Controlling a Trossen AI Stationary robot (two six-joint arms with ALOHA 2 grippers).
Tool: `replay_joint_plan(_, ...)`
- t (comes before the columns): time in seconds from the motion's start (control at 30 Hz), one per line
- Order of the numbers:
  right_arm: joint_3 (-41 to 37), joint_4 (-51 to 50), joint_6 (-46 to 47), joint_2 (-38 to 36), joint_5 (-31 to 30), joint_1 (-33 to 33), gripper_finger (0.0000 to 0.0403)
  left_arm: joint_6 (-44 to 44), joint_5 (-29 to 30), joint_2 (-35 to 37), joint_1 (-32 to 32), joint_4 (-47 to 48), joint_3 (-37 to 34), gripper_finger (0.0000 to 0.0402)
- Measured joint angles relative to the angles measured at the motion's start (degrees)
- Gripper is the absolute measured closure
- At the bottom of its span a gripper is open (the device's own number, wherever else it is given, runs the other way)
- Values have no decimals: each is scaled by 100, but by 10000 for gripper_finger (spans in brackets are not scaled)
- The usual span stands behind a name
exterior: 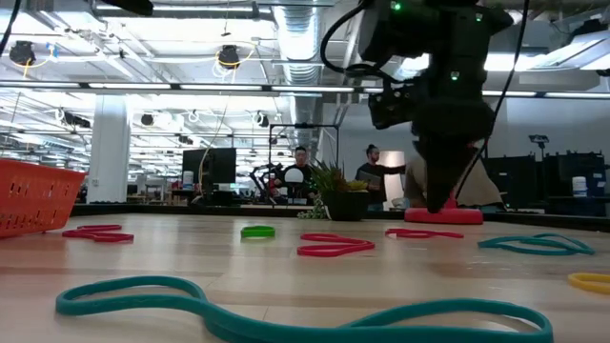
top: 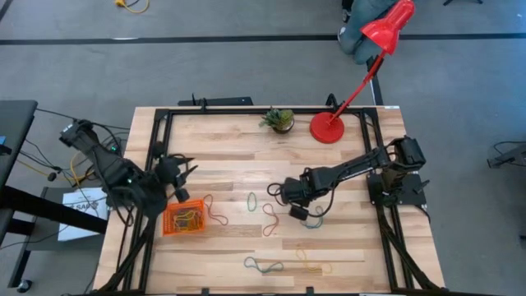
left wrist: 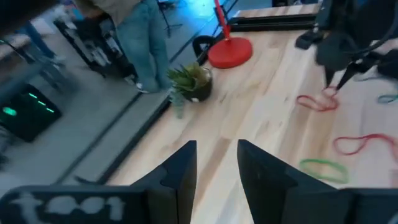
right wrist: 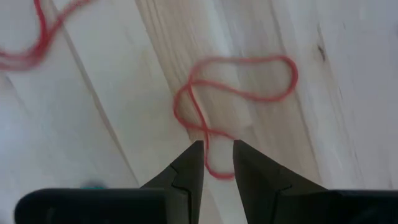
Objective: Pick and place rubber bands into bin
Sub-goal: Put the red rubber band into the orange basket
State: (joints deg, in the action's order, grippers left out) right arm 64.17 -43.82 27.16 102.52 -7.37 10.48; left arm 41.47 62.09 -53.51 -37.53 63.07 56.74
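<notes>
The orange bin [top: 183, 219] sits near the table's left side, with a few bands inside; its wall [exterior: 33, 195] also shows in the low view. Loose bands lie on the wood: red [top: 271, 216], red [top: 216, 210], green [top: 252, 200], teal [top: 263, 265], yellow [top: 310, 260]. My right gripper [top: 279, 196] points down just above the rightmost red band [right wrist: 239, 81]. It is open, its fingertips [right wrist: 217, 155] on either side of that band's narrow end [right wrist: 214, 167]. My left gripper [top: 179, 191] hovers open and empty by the bin's far edge.
A small potted plant [top: 279, 120] and the red lamp's round base [top: 326, 127] stand at the far edge. Black frame rails [top: 156, 156] run along the table's sides. More bands lie toward the near edge [exterior: 286, 310]. People stand in the room beyond [exterior: 372, 171].
</notes>
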Motion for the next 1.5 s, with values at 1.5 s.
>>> replay_joint_plan(1.5, -759, 1764, 342, 118, 478, -61, 324, -2350, -4962, -2763, 2889, -6649, -1570, 294)
